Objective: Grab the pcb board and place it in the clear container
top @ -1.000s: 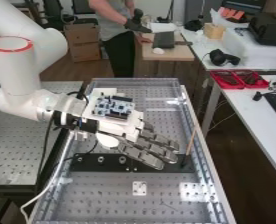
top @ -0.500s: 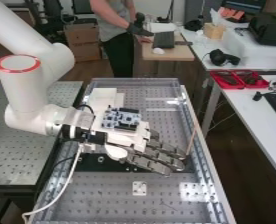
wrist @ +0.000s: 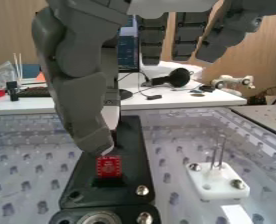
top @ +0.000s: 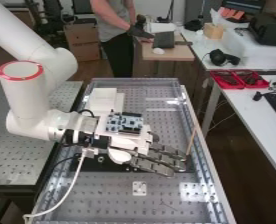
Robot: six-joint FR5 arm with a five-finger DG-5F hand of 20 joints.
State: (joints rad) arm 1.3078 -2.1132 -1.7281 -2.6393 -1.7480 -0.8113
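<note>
Hand (top: 163, 159) open, index finger bent down opposite the thumb, other fingers extended, holding nothing. Thumb (wrist: 82, 107) hangs near the red pcb board (wrist: 109, 166); contact can't be told. Board stands upright in the black fixture (wrist: 131, 142) under the hand – task piece, unlike the blue circuit board (top: 124, 122) on the hand's back. Beyond the fingertips, a thin wooden stick (top: 191, 141). Clear container surrounds the workspace.

Main risk: thumb closing before the index finger does could tip or jam the board in its slot. Small board – an off-centre pinch may slip. Lowering too far could knock thumb or fingers on the fixture's screws (wrist: 142, 190).
</note>
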